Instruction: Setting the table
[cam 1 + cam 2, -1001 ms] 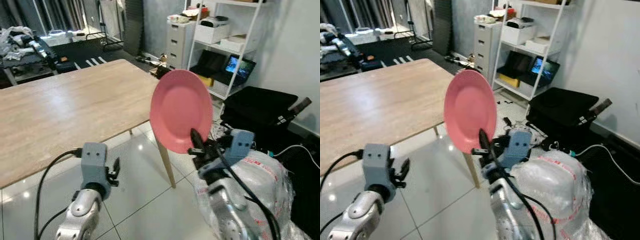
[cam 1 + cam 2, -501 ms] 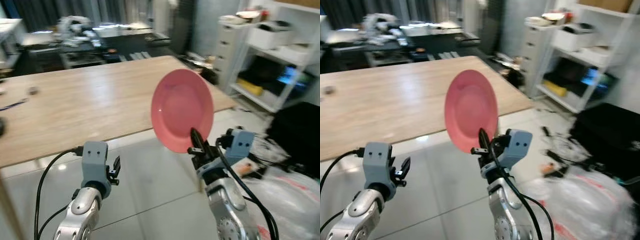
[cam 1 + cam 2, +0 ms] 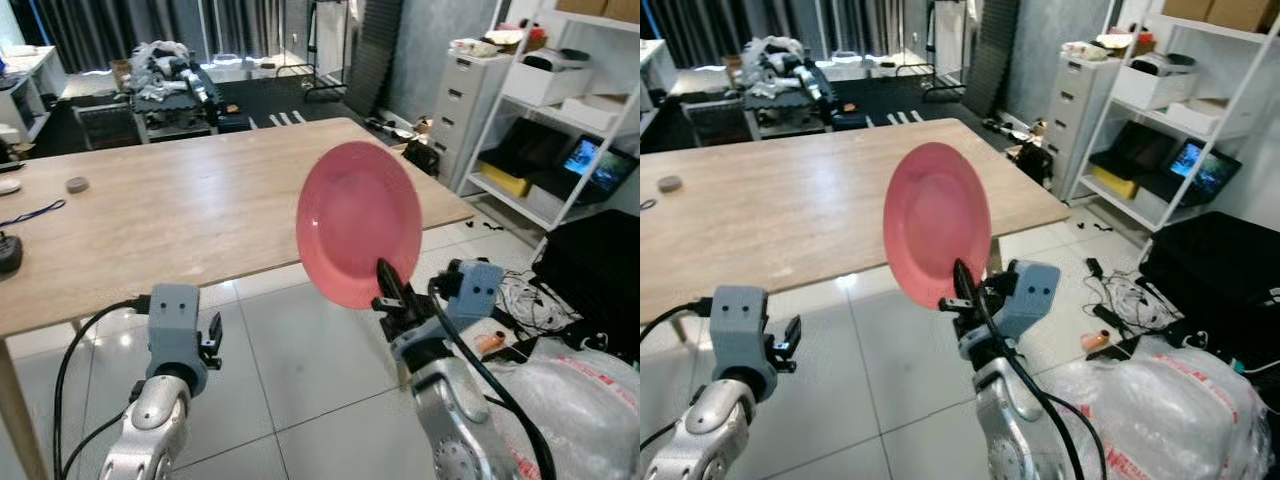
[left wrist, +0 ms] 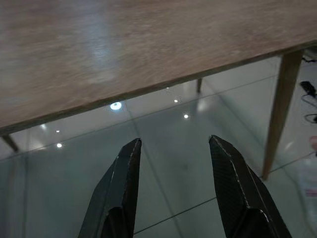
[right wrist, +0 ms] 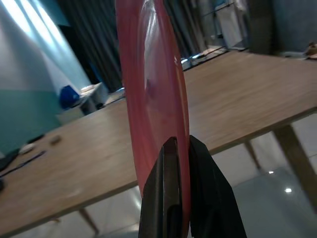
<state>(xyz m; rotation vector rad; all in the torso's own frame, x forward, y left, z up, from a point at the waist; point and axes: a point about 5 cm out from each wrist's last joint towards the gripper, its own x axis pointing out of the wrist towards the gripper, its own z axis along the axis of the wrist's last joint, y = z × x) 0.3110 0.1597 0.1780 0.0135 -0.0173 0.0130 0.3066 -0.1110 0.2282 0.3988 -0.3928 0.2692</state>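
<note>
I hold the pink plate (image 3: 358, 222) upright by its lower rim, my right gripper (image 3: 388, 288) pinched tight on that edge at about one o'clock from my chest. The wooden table (image 3: 150, 215) spreads from ten to twelve o'clock, its near edge just beyond the plate. My left gripper (image 4: 173, 183) hangs low at eleven o'clock, its fingers apart and empty above the tiled floor (image 4: 163, 148).

The grip worries me: only a thin bite on the rim, with the plate's whole weight standing above it. A jolt as I step closer could make it pivot or slip free. If I tilt it late, its edge could strike the tabletop.
</note>
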